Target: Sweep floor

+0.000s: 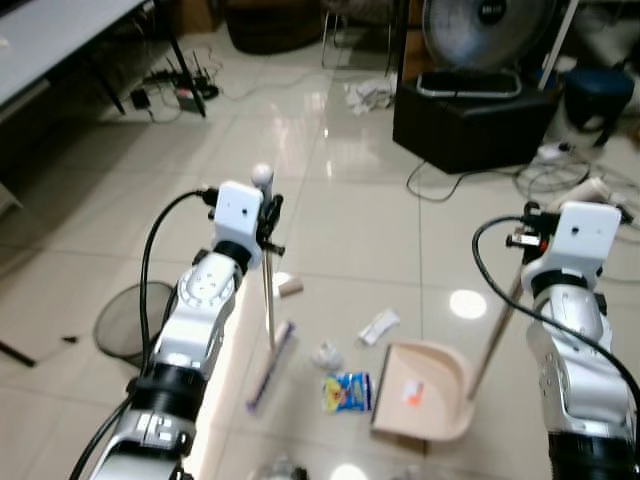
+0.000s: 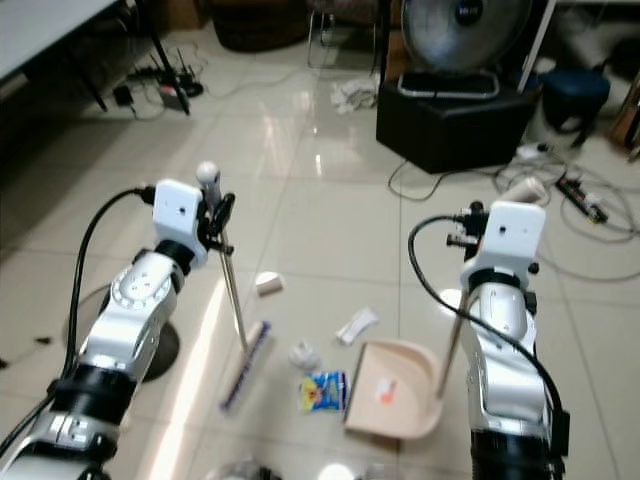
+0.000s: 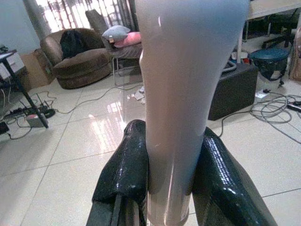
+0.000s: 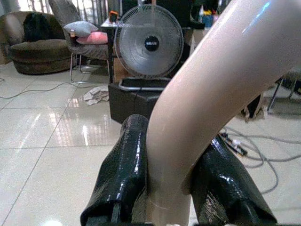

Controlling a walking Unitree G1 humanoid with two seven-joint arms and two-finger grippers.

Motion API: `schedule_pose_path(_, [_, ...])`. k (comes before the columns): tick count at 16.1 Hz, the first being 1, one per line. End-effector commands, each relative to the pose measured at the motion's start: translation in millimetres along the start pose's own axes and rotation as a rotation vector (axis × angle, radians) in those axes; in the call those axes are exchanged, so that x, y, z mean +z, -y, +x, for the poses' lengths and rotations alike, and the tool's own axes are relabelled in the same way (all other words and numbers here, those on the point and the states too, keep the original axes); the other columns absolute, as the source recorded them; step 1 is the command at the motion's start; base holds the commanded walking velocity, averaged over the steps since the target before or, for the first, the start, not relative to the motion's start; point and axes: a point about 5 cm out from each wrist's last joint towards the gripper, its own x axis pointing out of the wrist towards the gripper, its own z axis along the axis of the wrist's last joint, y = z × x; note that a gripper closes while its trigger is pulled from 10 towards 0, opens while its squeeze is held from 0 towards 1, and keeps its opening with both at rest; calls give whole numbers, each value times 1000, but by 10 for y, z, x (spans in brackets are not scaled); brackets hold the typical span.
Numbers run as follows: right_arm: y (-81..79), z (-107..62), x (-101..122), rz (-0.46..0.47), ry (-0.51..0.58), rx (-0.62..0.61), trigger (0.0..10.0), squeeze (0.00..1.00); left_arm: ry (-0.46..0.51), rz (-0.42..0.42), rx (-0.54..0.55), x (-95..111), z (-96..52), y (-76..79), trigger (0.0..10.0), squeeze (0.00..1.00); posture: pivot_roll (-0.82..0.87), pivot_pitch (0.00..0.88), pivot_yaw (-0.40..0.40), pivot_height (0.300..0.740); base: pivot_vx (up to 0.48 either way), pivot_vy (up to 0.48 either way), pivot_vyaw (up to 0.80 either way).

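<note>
Broom (image 1: pixel 270 340) head rests on the floor (image 1: pixel 360 200) at 9 o'clock of the litter, dustpan (image 1: pixel 425 390) at 3 o'clock, left gripper (image 3: pixel 164 188) and right gripper (image 4: pixel 167 188) jaws clenched on their handles; you risk scattering the blue wrapper (image 1: pixel 347 392) if your stroke overshoots the pan.

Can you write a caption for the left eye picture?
Left claw holds the broom, right claw holds the dustpan, litter between.

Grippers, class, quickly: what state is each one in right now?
Left gripper: closed on the broom handle.
Right gripper: closed on the dustpan handle.
</note>
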Motion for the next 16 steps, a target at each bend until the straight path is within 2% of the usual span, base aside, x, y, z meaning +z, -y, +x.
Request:
schedule_pose_path(1, [-110,-12,74,51,31,37,10000,0,20,37,28,65,-5,-109,10000,0,-25,96,104,740,368,0,0])
schedule_pose_path(4, [-101,-23,69,45,34,38,10000,0,16,37,21,59,-8,-93,10000,0,-22,101,104,740,366,0,-302])
schedule_pose_path(9, [-73,-32,36,40,30,15,10000,0,8,62,37,30,-28,-155,10000,0,-9,106,109,740,0,0,0])
schedule_pose_path(13, [12,-38,38,26,46,4,10000,0,-52,51,91,-61,-26,-217,10000,0,-12,134,111,740,0,0,0])
schedule_pose_path(16, [74,45,113,26,95,21,10000,0,-42,44,88,-91,-3,-198,10000,0,0,172,114,740,0,0,0])
